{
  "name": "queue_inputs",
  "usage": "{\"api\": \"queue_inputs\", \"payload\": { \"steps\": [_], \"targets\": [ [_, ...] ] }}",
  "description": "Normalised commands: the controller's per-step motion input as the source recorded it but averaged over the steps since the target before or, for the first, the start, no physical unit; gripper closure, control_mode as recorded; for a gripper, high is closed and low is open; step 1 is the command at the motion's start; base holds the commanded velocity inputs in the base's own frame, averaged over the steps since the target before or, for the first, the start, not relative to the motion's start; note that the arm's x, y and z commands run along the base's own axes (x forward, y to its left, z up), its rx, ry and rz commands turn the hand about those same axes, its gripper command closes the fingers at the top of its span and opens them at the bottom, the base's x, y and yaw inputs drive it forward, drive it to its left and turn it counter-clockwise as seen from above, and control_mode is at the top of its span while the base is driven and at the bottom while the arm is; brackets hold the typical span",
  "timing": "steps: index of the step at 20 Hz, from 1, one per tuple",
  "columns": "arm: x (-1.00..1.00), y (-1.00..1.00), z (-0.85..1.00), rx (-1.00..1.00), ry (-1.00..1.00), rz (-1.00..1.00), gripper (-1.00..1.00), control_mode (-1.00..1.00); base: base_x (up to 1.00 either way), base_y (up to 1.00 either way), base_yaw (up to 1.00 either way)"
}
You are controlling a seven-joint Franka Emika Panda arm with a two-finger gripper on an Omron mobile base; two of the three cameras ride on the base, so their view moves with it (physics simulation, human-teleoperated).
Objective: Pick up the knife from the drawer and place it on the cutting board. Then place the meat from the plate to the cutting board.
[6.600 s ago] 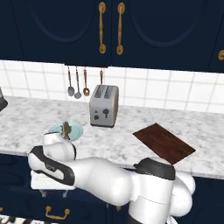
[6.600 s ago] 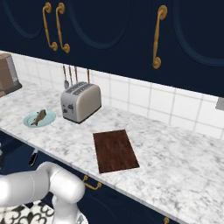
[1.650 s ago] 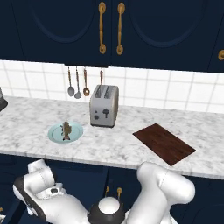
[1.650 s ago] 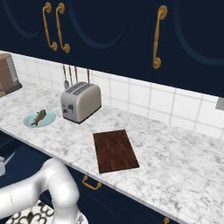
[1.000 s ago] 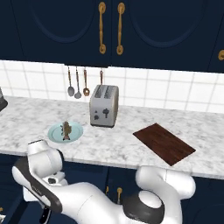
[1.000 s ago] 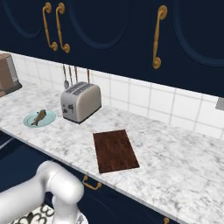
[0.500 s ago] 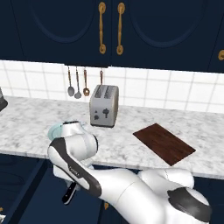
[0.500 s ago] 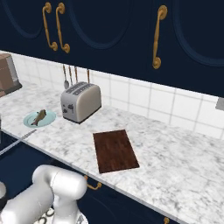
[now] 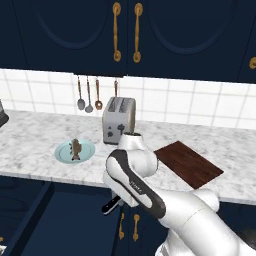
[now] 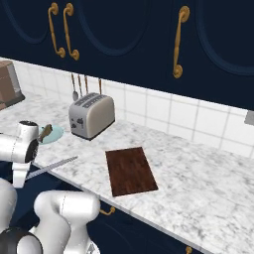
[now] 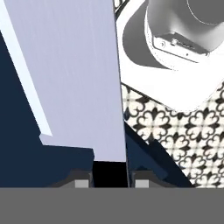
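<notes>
The knife (image 10: 53,166) has a thin, flat grey blade with a brushed sheen; in the hand view the blade (image 11: 74,83) rises broad and pale from between the two dark finger tips. The gripper (image 11: 105,178) is closed on the knife, the black handle seated between the fingers. In the left base view only the dark handle end (image 9: 111,205) projects below the arm, in front of the navy cabinet face; the blade is hidden behind the white forearm.

The cutting board (image 10: 130,170) is a flat rectangle of dark brown wood with visible grain, lying bare on the speckled marble counter (image 10: 208,193). The plate (image 9: 75,151) is round, shallow and pale blue-green, with the meat (image 9: 76,148) on it – a small brown fish-shaped piece (its surface detail is too small to judge). In the right base view the plate (image 10: 51,133) is partly covered by the arm's wrist.

The drawer (image 9: 30,220) stands open below the counter edge – plain navy walls, cut off at the frame's lower left.

The arm is folded low and bent back on itself, with the wrist at counter-edge height, left of the board.
</notes>
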Motion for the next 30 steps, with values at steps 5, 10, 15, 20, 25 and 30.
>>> {"api": "queue_inputs", "payload": {
  "steps": [5,10,15,20,25,30],
  "targets": [
    [0.62,-0.85,0.01,0.00,-0.01,-0.40,1.00,-1.00,0.00,0.00,0.00],
    [0.73,-0.73,0.03,0.00,-0.03,-0.34,1.00,-1.00,0.00,0.00,0.00],
    [0.67,-0.63,0.13,0.00,-0.06,-0.24,1.00,-1.00,0.00,0.00,0.00],
    [0.67,-0.71,0.11,0.00,-0.07,-0.08,1.00,-1.00,0.00,0.00,0.00],
    [0.51,-0.71,0.00,0.00,-0.04,0.00,1.00,-1.00,0.00,0.00,0.00],
    [0.58,-0.48,-0.07,0.00,0.00,0.01,1.00,-1.00,0.00,0.00,0.00]
  ]
}}
